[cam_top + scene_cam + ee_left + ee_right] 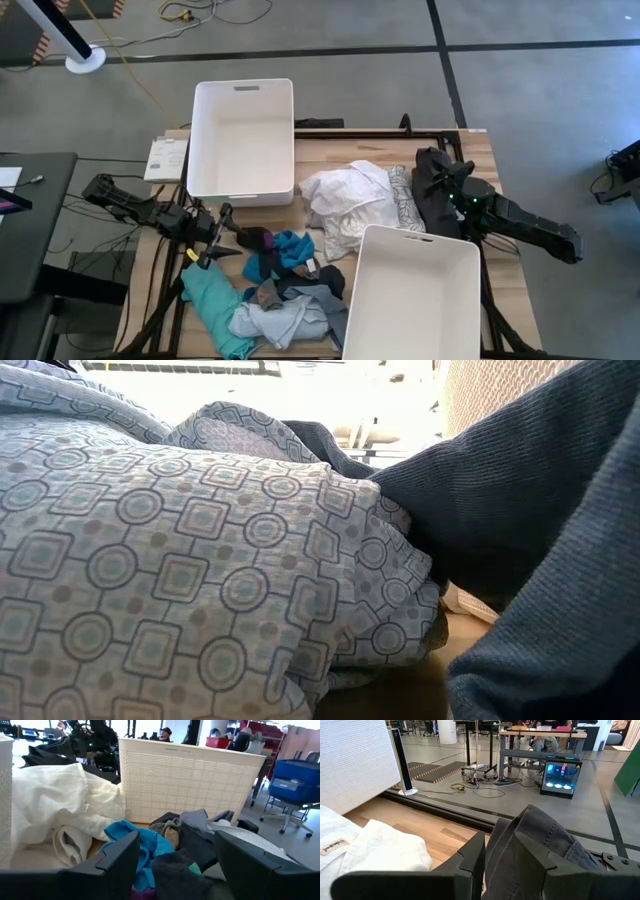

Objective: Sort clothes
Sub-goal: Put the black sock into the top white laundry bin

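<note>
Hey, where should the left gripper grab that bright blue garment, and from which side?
Judging by its pose, take the blue garment by the raised, bunched fold at its top, approaching from the left gripper's side. That fold sits clear above the dark pieces, directly ahead of the open fingers, so a pinch there likely lifts it alone.

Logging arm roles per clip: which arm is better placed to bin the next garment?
Right. The right gripper is part open at the dark grey garment, beside the near bin. The left gripper is open at the teal-and-blue pile, holding nothing.
</note>
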`<state>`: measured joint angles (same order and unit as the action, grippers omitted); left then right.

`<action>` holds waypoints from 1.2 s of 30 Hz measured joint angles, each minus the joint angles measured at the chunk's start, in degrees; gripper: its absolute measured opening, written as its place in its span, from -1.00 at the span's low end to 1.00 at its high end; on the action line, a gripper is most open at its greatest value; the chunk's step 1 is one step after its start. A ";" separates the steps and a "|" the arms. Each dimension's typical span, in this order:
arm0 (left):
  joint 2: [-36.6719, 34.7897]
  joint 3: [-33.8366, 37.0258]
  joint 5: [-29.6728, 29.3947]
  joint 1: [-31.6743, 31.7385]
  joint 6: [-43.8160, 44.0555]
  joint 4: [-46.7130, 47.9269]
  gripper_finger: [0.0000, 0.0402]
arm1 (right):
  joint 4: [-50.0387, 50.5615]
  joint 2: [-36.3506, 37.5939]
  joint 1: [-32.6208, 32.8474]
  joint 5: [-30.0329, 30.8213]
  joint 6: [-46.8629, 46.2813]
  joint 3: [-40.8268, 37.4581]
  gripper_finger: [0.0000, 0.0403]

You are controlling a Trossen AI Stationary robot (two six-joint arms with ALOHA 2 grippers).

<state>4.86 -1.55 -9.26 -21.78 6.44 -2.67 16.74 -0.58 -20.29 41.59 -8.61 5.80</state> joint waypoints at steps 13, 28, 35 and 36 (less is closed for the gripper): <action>0.00 -0.02 0.00 0.00 -4.18 0.51 0.24 | 0.00 0.00 -0.01 0.01 0.00 0.01 -0.42; 0.00 0.01 -0.02 0.00 -4.66 0.58 0.24 | 0.00 0.00 0.00 0.01 0.01 0.00 -0.42; 0.00 -0.01 -0.02 0.00 -4.68 0.61 0.24 | -0.01 0.00 0.00 0.00 0.01 0.00 -0.42; 0.00 -0.01 -0.02 0.00 -4.68 0.60 0.24 | 0.00 0.00 -0.01 0.00 0.01 0.00 -0.42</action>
<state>4.86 -1.56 -9.28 -21.78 1.76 -2.07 16.75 -0.58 -20.30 41.59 -8.60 5.80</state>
